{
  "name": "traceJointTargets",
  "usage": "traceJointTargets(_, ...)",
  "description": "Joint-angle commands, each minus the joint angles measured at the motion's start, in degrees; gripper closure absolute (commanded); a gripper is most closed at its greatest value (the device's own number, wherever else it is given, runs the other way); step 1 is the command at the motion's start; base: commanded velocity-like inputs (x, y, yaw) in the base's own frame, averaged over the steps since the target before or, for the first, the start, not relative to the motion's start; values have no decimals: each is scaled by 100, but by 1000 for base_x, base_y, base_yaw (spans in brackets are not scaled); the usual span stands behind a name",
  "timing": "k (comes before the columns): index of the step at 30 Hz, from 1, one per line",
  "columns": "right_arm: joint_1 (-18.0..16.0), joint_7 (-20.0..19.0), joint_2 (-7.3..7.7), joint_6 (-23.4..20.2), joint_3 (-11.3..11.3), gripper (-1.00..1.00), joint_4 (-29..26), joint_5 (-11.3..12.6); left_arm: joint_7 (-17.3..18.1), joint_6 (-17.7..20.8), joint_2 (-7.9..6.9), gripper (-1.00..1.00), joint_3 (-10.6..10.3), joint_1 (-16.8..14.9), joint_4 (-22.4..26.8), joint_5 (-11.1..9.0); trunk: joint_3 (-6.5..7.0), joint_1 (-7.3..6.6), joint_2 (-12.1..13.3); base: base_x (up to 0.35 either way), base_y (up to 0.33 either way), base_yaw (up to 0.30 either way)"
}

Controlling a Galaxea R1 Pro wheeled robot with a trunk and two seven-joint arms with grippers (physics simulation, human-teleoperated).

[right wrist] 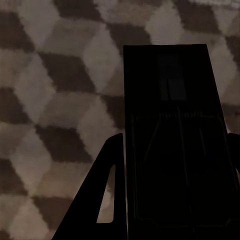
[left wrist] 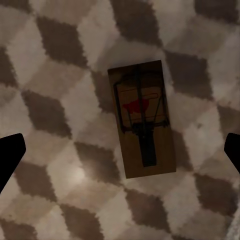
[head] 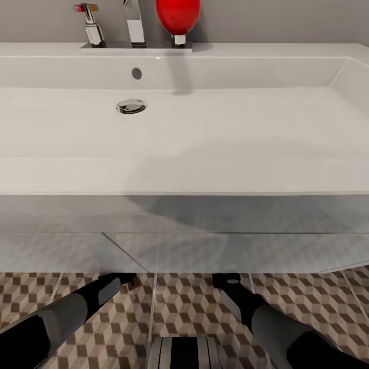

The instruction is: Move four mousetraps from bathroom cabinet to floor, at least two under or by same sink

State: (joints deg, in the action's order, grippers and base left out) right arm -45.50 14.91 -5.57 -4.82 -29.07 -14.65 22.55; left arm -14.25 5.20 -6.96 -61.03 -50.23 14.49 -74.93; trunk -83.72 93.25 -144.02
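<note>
On the bathroom floor (left wrist: 60,100) before the sink (head: 184,138), one mousetrap (left wrist: 142,119) is lying free beneath the spread left tool (left wrist: 120,155). The right tool (right wrist: 170,190) is pinching a second trap (right wrist: 172,130); other traps are unaccounted for.

One brown mousetrap (left wrist: 142,119) flat on cube-patterned bathroom floor (left wrist: 60,75), another mousetrap (right wrist: 175,145) above it.

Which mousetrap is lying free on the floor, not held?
The mousetrap under the left tool, flat between its spread fingers; the other is clamped in the right tool.
</note>
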Motion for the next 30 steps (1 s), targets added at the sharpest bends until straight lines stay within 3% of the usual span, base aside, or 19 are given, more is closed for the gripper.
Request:
traceJointTargets(1,-2,29,3,-37,-46,100,-12,29,-43,8,-7,-100,-10,-127,28,-2,-2,-3,-2,0,0,0)
traceJointTargets(30,-2,21,10,-19,-48,100,-27,-1,-43,8,-7,-100,-11,-127,28,-3,-2,-3,-2,0,0,0)
